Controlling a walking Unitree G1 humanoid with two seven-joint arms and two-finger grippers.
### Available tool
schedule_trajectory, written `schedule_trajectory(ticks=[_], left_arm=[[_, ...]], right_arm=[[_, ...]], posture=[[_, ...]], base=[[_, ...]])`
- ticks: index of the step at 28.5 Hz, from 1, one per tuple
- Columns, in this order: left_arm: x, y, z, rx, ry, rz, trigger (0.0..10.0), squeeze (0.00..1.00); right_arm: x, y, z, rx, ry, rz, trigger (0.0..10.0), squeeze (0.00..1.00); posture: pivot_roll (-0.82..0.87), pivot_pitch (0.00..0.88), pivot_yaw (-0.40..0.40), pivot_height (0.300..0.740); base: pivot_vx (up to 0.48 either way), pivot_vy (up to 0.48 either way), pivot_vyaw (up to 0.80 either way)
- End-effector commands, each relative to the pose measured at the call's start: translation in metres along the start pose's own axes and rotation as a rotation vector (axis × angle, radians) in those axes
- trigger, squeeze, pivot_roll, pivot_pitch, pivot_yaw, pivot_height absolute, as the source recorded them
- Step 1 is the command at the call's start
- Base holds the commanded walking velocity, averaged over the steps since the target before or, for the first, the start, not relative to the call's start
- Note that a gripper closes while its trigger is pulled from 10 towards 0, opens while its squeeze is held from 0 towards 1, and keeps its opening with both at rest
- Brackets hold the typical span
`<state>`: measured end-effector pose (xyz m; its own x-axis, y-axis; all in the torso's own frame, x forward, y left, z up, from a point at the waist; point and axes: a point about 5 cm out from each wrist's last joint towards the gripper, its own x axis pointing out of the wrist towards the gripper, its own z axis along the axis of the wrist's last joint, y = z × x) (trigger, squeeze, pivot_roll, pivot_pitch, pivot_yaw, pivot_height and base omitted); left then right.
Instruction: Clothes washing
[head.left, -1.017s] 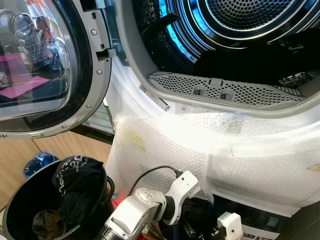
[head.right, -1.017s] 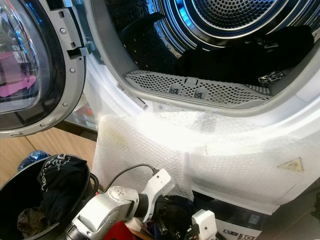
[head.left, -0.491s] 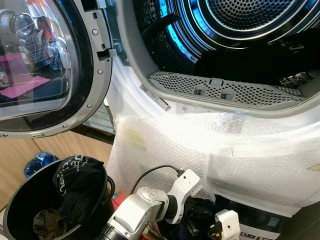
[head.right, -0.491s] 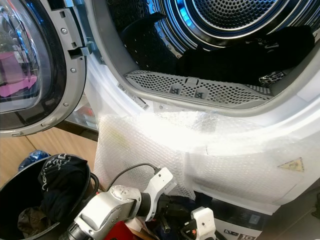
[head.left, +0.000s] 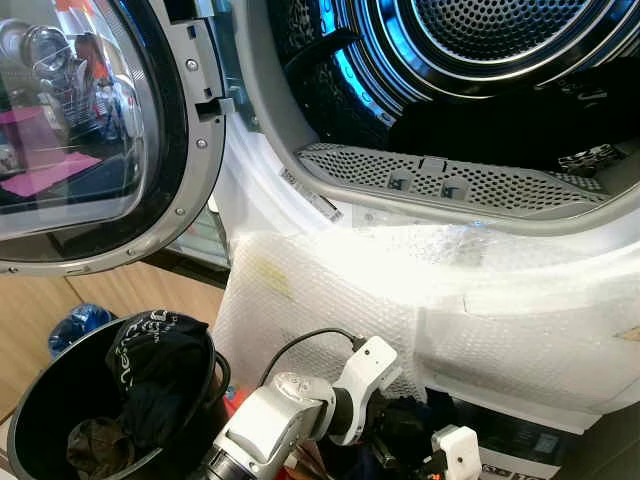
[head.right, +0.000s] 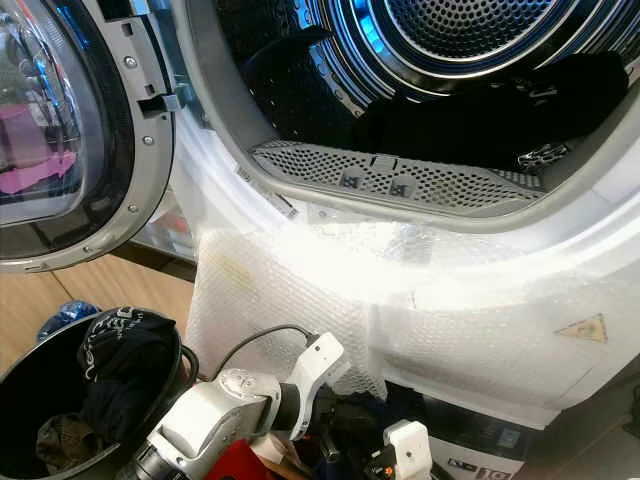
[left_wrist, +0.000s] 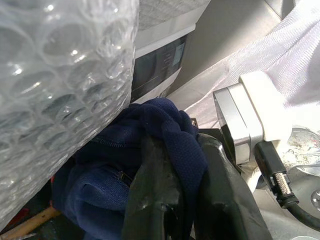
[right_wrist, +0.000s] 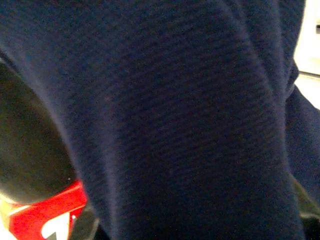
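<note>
Up in the left eye view, the washing machine drum (head.left: 470, 60) stands open across the upper right of the frame, with dark clothes (head.left: 500, 130) lying inside it, and the round door (head.left: 90, 140) is swung out at the upper left. Bubble wrap (head.left: 400, 300) covers the white front below the opening. At the lower left a black bucket (head.left: 40, 400) holds dark garments (head.left: 155, 370). At the bottom centre the left arm (head.left: 290, 415) reaches low under the bubble wrap.

In the left wrist view, the left gripper (left_wrist: 185, 200) has its jaws pinching a navy blue garment (left_wrist: 150, 135), which is bunched just beside the bubble wrap at the foot of the machine.

In the right wrist view, the same navy cloth lies close over the lens; whether the right jaws are spread or pressed together cannot be told. A red item (right_wrist: 40, 215) shows at the lower left.
</note>
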<state>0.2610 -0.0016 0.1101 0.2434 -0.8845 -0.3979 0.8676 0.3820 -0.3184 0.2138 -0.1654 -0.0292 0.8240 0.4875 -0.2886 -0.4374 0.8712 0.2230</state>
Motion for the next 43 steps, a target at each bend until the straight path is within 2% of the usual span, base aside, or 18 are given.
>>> schedule_trajectory(ticks=[1,8,10,14,20,25,33,37,38,39,42,43], left_arm=[[-0.004,-0.004,0.017,0.037,-0.060,-0.024,0.0,0.00],[-0.004,-0.004,0.015,0.034,-0.053,-0.023,0.0,0.00],[-0.005,-0.004,0.015,0.031,-0.048,-0.024,0.0,0.00],[-0.006,-0.003,0.014,0.030,-0.045,-0.023,0.0,0.00],[-0.006,-0.003,0.009,0.027,-0.034,-0.017,0.0,0.00],[-0.008,-0.002,0.005,0.038,-0.018,-0.011,0.0,0.00],[-0.010,0.002,0.008,0.036,-0.031,0.014,0.0,0.00],[-0.015,0.003,0.007,0.071,-0.037,0.019,0.0,0.00],[-0.016,0.003,0.006,0.080,-0.034,0.020,1.5,0.00],[-0.019,0.002,0.005,0.093,-0.031,-0.003,2.4,1.00],[-0.029,-0.006,0.001,0.111,-0.030,-0.108,2.3,1.00],[-0.034,-0.006,0.000,0.117,-0.029,-0.117,4.2,1.00]], right_arm=[[-0.006,0.002,-0.009,0.039,0.026,0.009,0.0,0.00],[-0.011,0.000,-0.008,0.028,0.023,0.065,0.0,0.00],[-0.010,-0.003,-0.002,0.038,-0.022,0.047,0.0,0.00],[-0.010,0.000,0.006,0.073,-0.095,0.107,0.0,0.00],[-0.018,0.007,-0.001,0.099,-0.070,0.215,0.0,0.00],[-0.023,0.006,-0.003,0.124,-0.058,0.260,0.0,0.00],[-0.024,0.001,0.000,0.122,-0.052,0.265,0.0,0.00],[-0.023,0.004,0.000,0.136,-0.053,0.277,0.0,0.00],[-0.023,0.005,0.000,0.134,-0.050,0.281,0.0,0.00],[-0.022,0.006,-0.001,0.125,-0.033,0.290,0.0,0.00],[-0.024,0.009,-0.007,0.107,0.014,0.316,0.0,0.00],[-0.025,0.011,-0.009,0.108,0.030,0.330,0.0,0.00]], posture=[[-0.01,0.000,0.112,0.740],[-0.01,0.000,0.113,0.740],[-0.01,0.000,0.113,0.740],[-0.01,0.000,0.114,0.740],[-0.02,0.000,0.118,0.740],[-0.02,0.000,0.117,0.740],[-0.02,0.000,0.116,0.740],[-0.01,0.000,0.118,0.740],[-0.01,0.000,0.118,0.740],[-0.01,0.000,0.119,0.740],[-0.01,0.000,0.119,0.740],[-0.01,0.000,0.120,0.740]], base=[[0.000,0.000,0.00],[0.000,0.000,0.00],[0.000,0.000,0.00],[0.000,0.000,0.00],[0.000,0.000,0.00],[0.000,0.000,0.00],[0.000,0.000,0.00],[0.000,0.000,0.00],[0.000,0.000,0.00],[0.000,0.000,0.00],[0.000,0.000,0.00],[0.000,0.000,0.00]])
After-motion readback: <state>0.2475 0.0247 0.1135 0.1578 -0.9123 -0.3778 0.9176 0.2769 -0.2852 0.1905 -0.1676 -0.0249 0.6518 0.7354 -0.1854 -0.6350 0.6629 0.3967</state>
